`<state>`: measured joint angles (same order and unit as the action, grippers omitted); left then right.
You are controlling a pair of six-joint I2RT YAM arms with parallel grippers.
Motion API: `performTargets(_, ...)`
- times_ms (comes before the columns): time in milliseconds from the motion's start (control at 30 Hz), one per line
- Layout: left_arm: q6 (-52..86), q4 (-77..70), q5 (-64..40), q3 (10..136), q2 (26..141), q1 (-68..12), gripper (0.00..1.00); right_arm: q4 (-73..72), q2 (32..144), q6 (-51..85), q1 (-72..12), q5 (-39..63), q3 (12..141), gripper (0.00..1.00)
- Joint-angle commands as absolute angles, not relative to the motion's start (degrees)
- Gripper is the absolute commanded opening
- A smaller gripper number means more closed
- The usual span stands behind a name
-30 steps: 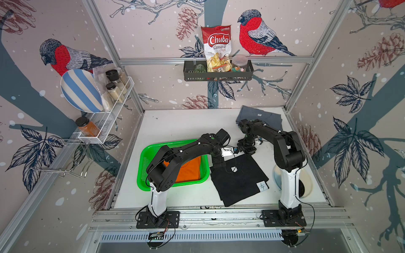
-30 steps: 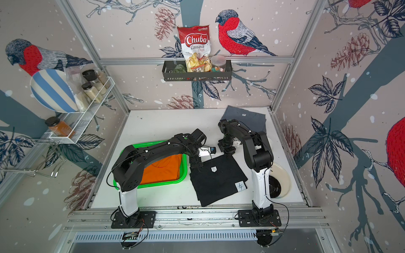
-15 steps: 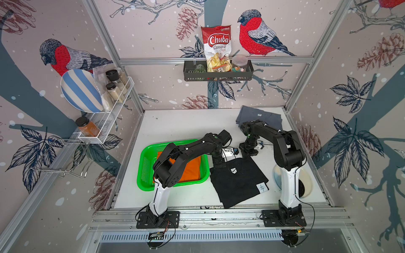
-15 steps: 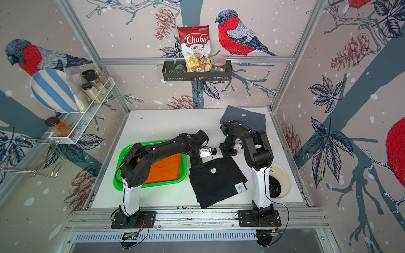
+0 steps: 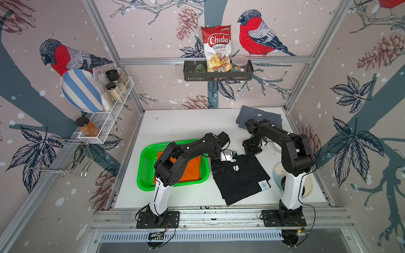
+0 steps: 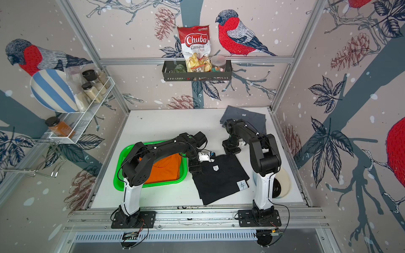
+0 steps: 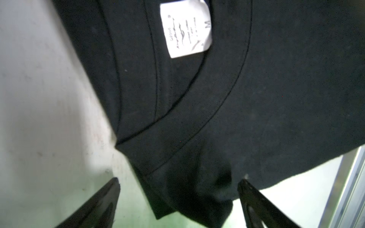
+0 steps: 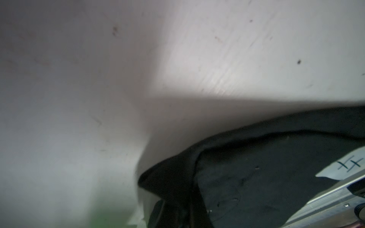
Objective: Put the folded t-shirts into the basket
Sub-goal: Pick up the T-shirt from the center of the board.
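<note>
A black folded t-shirt (image 5: pixel 241 179) lies flat on the white desk (image 5: pixel 175 124), just right of centre toward 5 o'clock and turned at a slant. Its white neck label (image 7: pixel 185 27) faces up, and a paper tag (image 5: pixel 263 185) sits at its 4 o'clock corner. The left fingers (image 7: pixel 102 203) stand wide apart, low over the shirt's 10 o'clock corner, one on either side of it and not closed on it. The right fingers (image 5: pixel 252 150) are pressed together at the shirt's 1 o'clock corner, where the right wrist view shows black cloth bunched up between them. Just beside the shirt, at 9 o'clock, sits the green basket (image 5: pixel 143 166) with an orange folded t-shirt (image 5: pixel 192 170) lying inside; the left arm reaches across above it. A grey folded t-shirt (image 5: pixel 256 115) rests in the desk's far corner at 1 o'clock, well apart from the basket. On the back wall at 12 o'clock, a black shelf (image 5: pixel 219 76) holds a bag of chips (image 5: pixel 215 43). On the side wall at 10 o'clock, a white rack (image 5: pixel 114 109) holds a striped plate (image 5: pixel 81 89) and jars (image 5: pixel 111 87).
</note>
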<state>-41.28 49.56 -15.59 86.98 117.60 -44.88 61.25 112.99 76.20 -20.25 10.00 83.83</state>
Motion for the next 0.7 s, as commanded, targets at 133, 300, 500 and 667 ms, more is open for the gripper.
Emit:
performTargets(133,-43.51,44.80,-16.06,86.87,119.23,-43.88,0.84,57.18,105.68,74.12,-21.23,8.45,79.49,0.00)
performTargets(300,-43.42,39.45,-17.33,84.89,119.03,-41.84,0.79,55.22,101.19,73.63,-21.27,7.61,76.37,0.00)
performTargets(500,-44.50,41.64,-20.42,86.68,121.19,-41.22,0.76,55.30,98.02,73.48,-22.15,6.96,76.13,0.00)
performTargets(667,-45.39,46.89,-27.31,91.37,124.51,-39.91,0.81,55.22,96.10,73.31,-24.16,6.68,76.81,0.00)
